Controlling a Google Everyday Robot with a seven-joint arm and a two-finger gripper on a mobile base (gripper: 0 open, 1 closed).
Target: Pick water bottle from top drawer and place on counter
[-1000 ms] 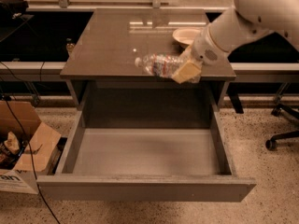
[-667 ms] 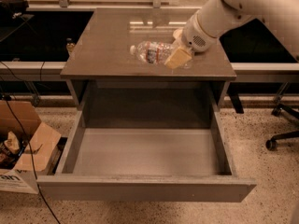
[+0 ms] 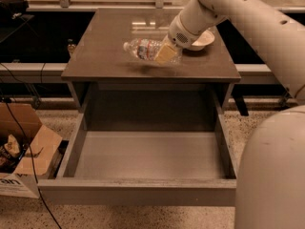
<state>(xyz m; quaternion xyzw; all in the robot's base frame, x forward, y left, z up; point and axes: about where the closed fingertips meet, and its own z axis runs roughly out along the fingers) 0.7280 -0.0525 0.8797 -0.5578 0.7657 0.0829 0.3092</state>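
In the end effector [image 3: 167, 54], grip opening: water bottle [image 3: 142, 48]. Lies sideways, long axis running out leftward, cap at the far left tip. Hangs just over the bench [image 3: 95, 61], shadow directly beneath. Likely needs only a short straight lowering. Below and nearer: top drawer [image 3: 143, 154], open.

Cannot see bottle's [image 3: 142, 48] base end behind gripper [image 3: 167, 54] opening above counter [image 3: 105, 56]; bowl [image 3: 208, 40] partly behind arm [image 3: 248, 13]; box [image 3: 28, 128] cropped at left edge.
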